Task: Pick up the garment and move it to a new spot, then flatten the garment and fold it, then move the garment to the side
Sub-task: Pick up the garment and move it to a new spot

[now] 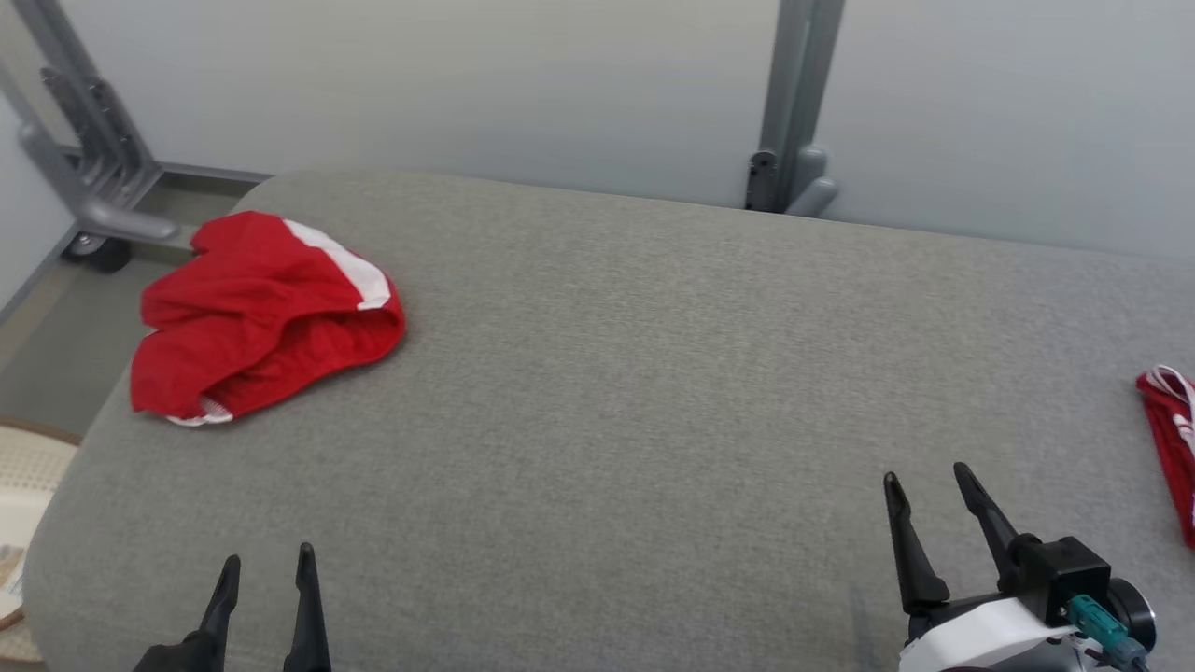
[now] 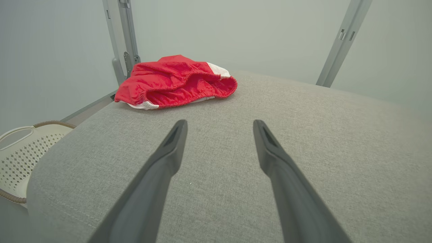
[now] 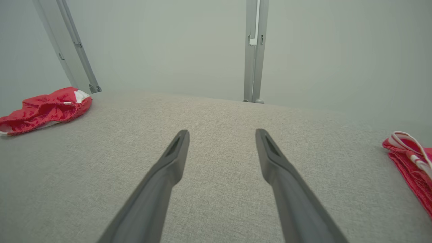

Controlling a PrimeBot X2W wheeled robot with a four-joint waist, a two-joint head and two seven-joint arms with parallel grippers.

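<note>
Garment (image 1: 261, 313) lay crumpled at ten o'clock on the pad (image 1: 635, 373). My left gripper (image 1: 269, 554) and right gripper (image 1: 926, 472) stood spread and empty, both apart from it.

Grey fabric table (image 1: 653, 373), metal post (image 1: 795, 93) behind, perforated basket (image 2: 23, 158) at left

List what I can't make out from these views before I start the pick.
Crumpled red garment: its own bunched folds hide its shape and underside, all views.
Second red garment: cut off by the right edge, head and right wrist views; extent unknown.
Basket: cut by the left edge and hidden behind the padded surface; contents unseen.
</note>
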